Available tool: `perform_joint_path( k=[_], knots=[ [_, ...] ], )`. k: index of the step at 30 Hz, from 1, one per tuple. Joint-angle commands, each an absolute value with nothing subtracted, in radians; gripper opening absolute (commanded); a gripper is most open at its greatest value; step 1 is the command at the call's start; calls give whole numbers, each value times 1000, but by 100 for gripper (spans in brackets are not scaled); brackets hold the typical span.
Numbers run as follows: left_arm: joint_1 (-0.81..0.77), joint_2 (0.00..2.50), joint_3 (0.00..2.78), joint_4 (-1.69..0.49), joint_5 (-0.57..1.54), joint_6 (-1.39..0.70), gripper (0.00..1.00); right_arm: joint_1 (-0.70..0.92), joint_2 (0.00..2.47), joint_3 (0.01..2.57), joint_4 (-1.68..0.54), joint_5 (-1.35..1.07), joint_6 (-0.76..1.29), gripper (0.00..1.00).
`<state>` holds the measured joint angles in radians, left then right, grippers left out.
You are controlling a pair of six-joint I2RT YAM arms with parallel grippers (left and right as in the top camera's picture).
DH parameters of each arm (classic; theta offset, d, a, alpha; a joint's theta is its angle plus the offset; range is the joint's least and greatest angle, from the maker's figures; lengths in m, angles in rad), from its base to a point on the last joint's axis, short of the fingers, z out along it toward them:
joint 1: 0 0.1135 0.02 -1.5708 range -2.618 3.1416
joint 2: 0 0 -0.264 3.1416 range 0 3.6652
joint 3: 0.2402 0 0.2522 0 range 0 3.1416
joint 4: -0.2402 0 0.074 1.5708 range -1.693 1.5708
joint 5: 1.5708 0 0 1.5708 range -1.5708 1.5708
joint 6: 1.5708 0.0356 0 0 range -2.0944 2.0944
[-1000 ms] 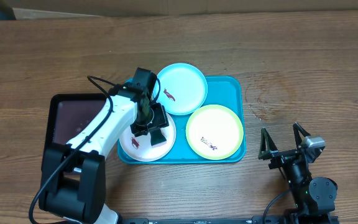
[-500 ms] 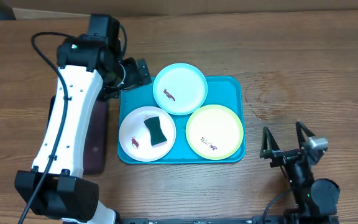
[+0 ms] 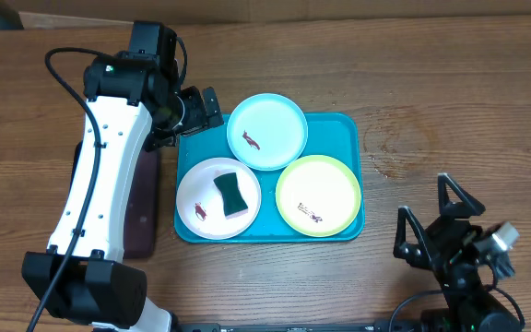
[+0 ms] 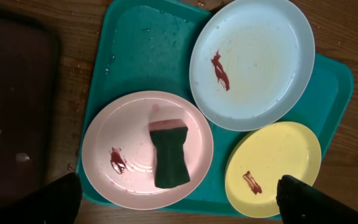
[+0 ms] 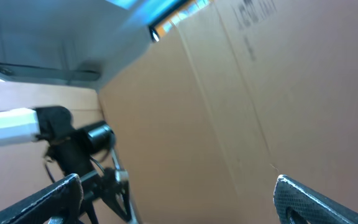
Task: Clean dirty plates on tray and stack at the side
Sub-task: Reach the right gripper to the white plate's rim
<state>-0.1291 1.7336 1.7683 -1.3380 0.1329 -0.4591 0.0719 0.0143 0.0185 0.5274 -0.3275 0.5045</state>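
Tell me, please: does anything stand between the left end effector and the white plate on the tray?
Only the green sponge, which lies on the middle of the white plate. The open left end effector hangs off the tray's upper-left corner, and nothing else visible lies between it and the plate.

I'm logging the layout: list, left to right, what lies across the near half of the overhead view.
dark tray → white plate, a green sponge on it → yellow-green plate → right gripper, open. The left arm overlaps the dark tray, so it is left out.
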Motion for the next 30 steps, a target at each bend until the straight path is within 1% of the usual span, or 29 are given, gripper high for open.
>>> perform_joint_path(
  k=[1, 4, 6, 9, 12, 14, 15, 16, 17, 19, 21, 22, 23, 24, 25, 30],
  knots=[
    [-126, 1732, 1782, -1335, 120, -433, 100, 63, 17, 73, 478, -331, 496, 100],
    [-126, 1732, 1782, -1331, 119, -433, 100, 63, 80, 218, 275, -340, 426, 100],
    [-126, 1732, 1782, -1320, 120, -433, 100, 63, 168, 349, 115, -348, 356, 100],
    [-126, 1732, 1782, -1305, 120, -433, 100, 63, 385, 612, -188, -396, 247, 100],
    [-126, 1732, 1782, -1304, 119, -434, 100, 65, 643, 894, -473, -472, 190, 100],
    [-126, 1732, 1782, -1304, 119, -433, 100, 65, 792, 1047, -582, -558, 190, 100],
    [-126, 1732, 1782, -1305, 119, -433, 100, 65, 896, 1143, -623, -664, 202, 100],
    [-126, 1732, 1782, -1308, 120, -434, 100, 65, 950, 1188, -640, -735, 216, 100],
    [-126, 1732, 1782, -1312, 120, -434, 100, 65, 1037, 1244, -648, -866, 217, 100],
    [-126, 1732, 1782, -1319, 119, -433, 100, 73, 1125, 1262, -589, -1008, 217, 100],
    [-126, 1732, 1782, -1324, 114, -433, 100, 108, 1215, 1262, -527, -1056, 216, 85],
    [-126, 1732, 1782, -1324, 105, -433, 100, 130, 1254, 1262, -514, -1039, 216, 70],
    [-126, 1732, 1782, -1324, 95, -434, 100, 159, 1294, 1262, -507, -1006, 216, 61],
    [-126, 1732, 1782, -1324, 86, -434, 100, 199, 1340, 1262, -504, -947, 217, 57],
    [-126, 1732, 1782, -1325, 80, -434, 100, 238, 1379, 1262, -504, -885, 221, 57],
    [-126, 1732, 1782, -1332, 74, -434, 100, 456, 1578, 1263, -481, -422, 312, 64]
  ],
)
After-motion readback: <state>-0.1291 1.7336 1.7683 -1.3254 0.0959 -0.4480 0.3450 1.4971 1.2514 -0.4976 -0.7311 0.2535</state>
